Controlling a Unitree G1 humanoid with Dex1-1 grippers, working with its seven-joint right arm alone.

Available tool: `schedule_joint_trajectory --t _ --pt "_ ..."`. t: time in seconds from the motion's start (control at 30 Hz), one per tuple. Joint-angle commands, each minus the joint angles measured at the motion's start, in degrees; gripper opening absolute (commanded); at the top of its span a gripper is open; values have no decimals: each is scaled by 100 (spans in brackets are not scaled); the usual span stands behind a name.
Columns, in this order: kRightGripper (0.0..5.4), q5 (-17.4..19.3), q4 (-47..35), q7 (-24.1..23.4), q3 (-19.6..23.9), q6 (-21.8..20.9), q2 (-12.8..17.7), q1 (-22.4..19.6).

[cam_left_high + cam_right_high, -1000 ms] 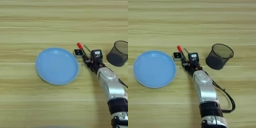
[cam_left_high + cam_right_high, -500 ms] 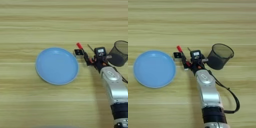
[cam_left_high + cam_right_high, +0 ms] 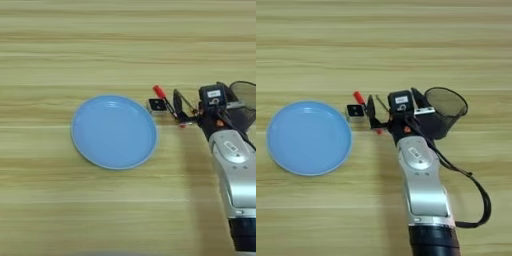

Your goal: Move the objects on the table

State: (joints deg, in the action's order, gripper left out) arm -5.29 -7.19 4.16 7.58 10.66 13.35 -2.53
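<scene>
Pen, slim and black with red ends, lies on the table at a diagonal, its upper red tip pointing up-left and its lower red end close beside the left finger of the right gripper. White cube with a black face sits just left of the pen's middle, between the pen and the rim of the blue plate, near the plate's upper right edge; whether it touches the pen cannot be told. Gripper fingers stand spread apart: one black finger is on the pen side, the other on the side of the black mesh cup, with nothing seen clamped between them. A thin dark rod, possibly the screwdriver shaft, shows between the fingers near the wrist, but its identity cannot be confirmed. The silver forearm enters from the bottom edge and runs upward, with a black cable looping off its right side. The mesh cup stands upright just right of the gripper. The table is light wood grain in horizontal tan and yellow stripes and fills both views.
</scene>
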Motion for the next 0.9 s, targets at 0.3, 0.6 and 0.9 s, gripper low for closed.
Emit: schedule_joint_trajectory --t 0.3,0.6,0.9 --pt "537 150 -907 -410 740 -512 -9 333" --pt "537 262 -1146 -375 1014 -482 -25 757" --pt "537 359 -1035 -389 1193 -344 -62 857"
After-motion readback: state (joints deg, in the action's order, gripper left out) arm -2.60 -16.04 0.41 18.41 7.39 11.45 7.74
